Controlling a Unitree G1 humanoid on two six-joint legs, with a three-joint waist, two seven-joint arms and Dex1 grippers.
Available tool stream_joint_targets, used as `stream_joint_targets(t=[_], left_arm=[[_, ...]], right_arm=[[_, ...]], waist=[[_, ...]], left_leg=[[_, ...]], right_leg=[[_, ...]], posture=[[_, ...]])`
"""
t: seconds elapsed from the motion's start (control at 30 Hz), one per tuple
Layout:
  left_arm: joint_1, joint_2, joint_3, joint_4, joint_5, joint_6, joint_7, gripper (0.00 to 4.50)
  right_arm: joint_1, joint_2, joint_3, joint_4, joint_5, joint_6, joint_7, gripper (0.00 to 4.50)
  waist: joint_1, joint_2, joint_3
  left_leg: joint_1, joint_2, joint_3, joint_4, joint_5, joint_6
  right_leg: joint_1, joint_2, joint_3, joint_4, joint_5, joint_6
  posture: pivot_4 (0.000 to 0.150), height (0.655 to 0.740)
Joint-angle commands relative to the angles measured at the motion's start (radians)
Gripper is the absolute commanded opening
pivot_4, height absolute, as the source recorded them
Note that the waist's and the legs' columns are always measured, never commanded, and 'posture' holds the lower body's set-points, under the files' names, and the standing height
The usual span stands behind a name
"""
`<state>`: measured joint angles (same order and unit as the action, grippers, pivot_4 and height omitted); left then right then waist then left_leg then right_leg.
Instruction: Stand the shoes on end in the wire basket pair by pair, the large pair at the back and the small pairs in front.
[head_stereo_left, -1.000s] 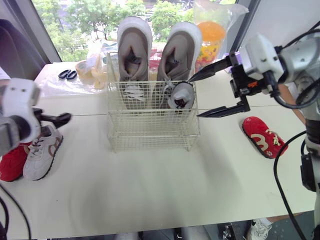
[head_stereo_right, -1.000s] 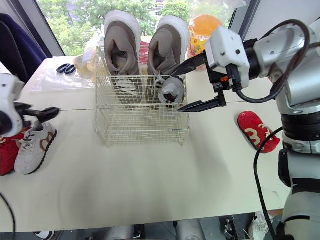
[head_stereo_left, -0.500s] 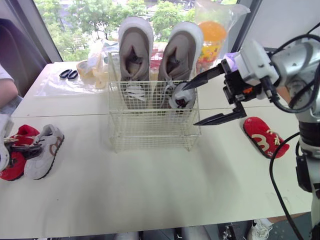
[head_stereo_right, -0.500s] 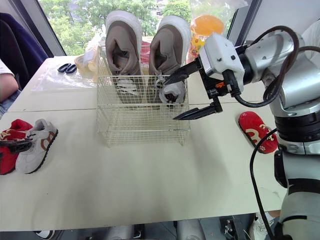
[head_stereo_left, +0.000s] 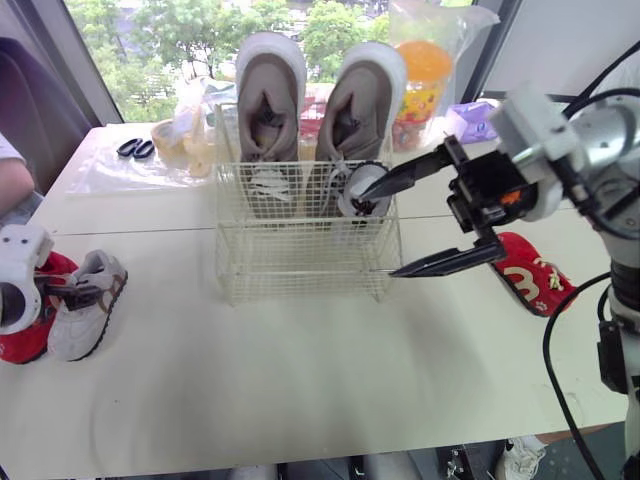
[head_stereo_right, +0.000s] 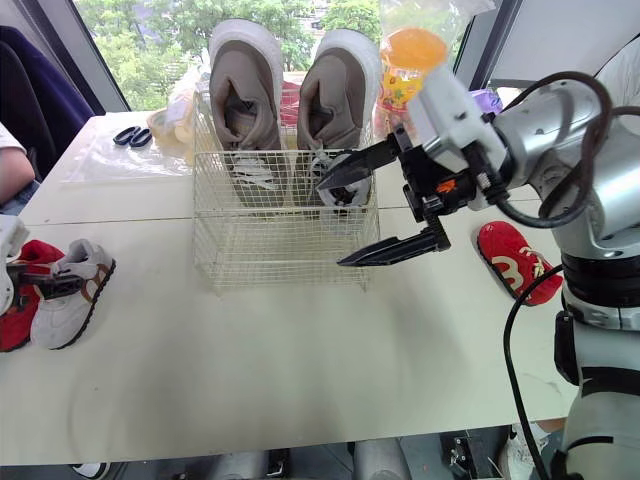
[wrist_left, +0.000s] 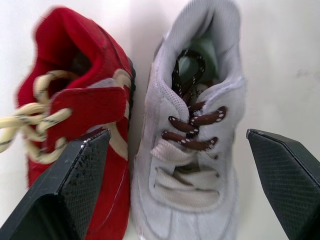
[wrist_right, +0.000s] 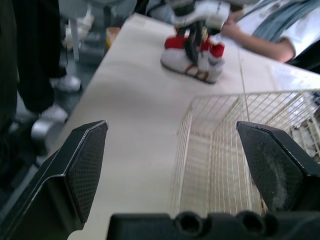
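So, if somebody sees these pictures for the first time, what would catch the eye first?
Most striking is the large beige pair, standing on end at the back of the wire basket in the middle of the table. The right gripper hangs wide open at the basket's right end. The left gripper is open over a small white shoe beside a red shoe near the table's left edge.
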<state>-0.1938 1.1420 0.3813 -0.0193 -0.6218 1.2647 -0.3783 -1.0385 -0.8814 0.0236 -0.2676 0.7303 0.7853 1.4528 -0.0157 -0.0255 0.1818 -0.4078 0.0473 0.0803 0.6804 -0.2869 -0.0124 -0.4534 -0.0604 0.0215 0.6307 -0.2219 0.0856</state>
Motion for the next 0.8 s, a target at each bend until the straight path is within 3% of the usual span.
stream_joint_targets(t=[0.03, 0.23, 0.3, 0.57, 0.8], left_arm=[[-0.019, 0.002, -0.054, 0.048, 0.071, -0.076, -0.037, 3.73], [-0.064, -0.015, -0.104, 0.104, 0.12, -0.129, -0.073, 0.85], [-0.085, -0.01, -0.096, 0.087, 0.116, -0.122, -0.087, 0.2], [-0.29, -0.066, 0.037, -0.127, 0.026, -0.028, -0.052, 0.11], [-0.531, -0.235, 0.103, -0.291, 0.023, -0.209, 0.068, 0.11]], right_arm=[[-0.027, -0.008, -0.058, -0.035, 0.075, 0.047, -0.034, 4.5], [0.008, -0.023, -0.06, -0.05, 0.082, 0.046, -0.06, 4.5], [0.009, -0.021, -0.06, -0.048, 0.084, 0.045, -0.067, 4.5], [-0.006, -0.003, -0.059, -0.015, 0.098, 0.044, -0.079, 4.5], [-0.008, -0.002, -0.039, 0.007, 0.071, 0.022, -0.077, 4.5]], waist=[[0.0, 0.0, 0.0], [0.002, 0.0, 0.0], [0.003, 0.0, 0.0], [0.006, -0.002, -0.001], [0.002, -0.003, -0.001]], left_leg=[[0.0, 0.0, 0.0, 0.0, 0.0, 0.0], [0.0, 0.0, 0.0, 0.0, 0.0, 0.0], [0.0, 0.0, -0.001, 0.0, 0.0, 0.0], [-0.002, 0.0, 0.0, 0.001, 0.0, 0.0], [-0.001, -0.002, -0.002, 0.002, 0.0, 0.001]], right_leg=[[0.0, 0.0, 0.0, 0.0, 0.0, 0.0], [0.0, 0.0, 0.0, 0.001, 0.0, 0.0], [0.0, 0.0, -0.001, 0.002, 0.0, 0.0], [0.0, 0.001, -0.001, 0.0, 0.001, 0.0], [0.002, 0.001, -0.001, 0.001, 0.003, 0.005]], posture=[[0.15, 0.74], [0.15, 0.74], [0.15, 0.74], [0.15, 0.74], [0.15, 0.74]])
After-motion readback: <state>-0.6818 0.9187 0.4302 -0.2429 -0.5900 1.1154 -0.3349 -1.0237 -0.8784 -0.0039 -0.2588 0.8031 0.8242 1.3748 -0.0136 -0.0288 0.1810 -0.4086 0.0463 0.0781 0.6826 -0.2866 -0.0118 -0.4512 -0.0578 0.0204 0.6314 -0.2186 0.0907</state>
